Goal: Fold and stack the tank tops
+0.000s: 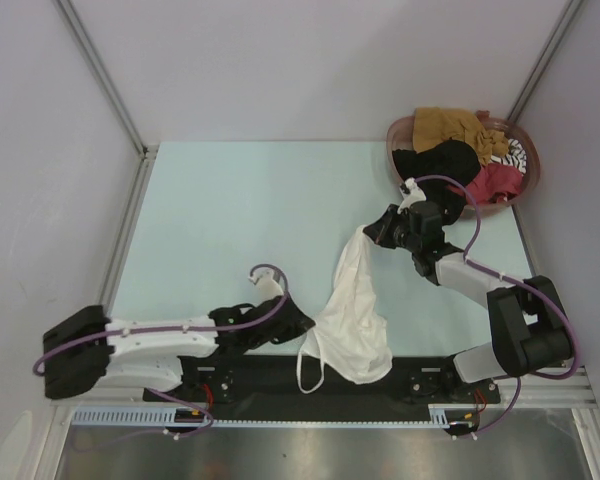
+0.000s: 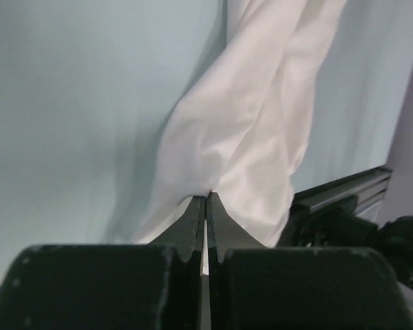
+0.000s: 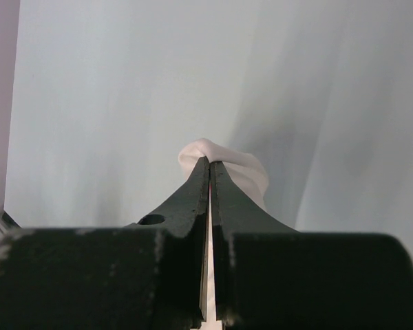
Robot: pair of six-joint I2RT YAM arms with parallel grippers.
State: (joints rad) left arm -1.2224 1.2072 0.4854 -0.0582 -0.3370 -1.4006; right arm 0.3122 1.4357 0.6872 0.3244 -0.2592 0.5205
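A white tank top (image 1: 355,310) hangs stretched over the pale table, its upper end pinched in my right gripper (image 1: 368,232), which is shut on it. The lower part of it bunches near the front rail, a strap looping below. My left gripper (image 1: 308,322) sits at the cloth's left edge and is shut on a fold of it. The left wrist view shows the tips (image 2: 206,196) closed on the white cloth (image 2: 248,137). In the right wrist view the tips (image 3: 210,161) pinch a small bunch of white cloth (image 3: 244,172). More tank tops lie in the basket: mustard-brown (image 1: 450,125), black (image 1: 440,160), striped (image 1: 513,150), red (image 1: 495,182).
The round reddish-brown basket (image 1: 392,150) stands at the back right corner, just behind the right arm. A black mounting rail (image 1: 400,372) runs along the near edge under the cloth's lower end. Grey walls close in the table on the left, back and right.
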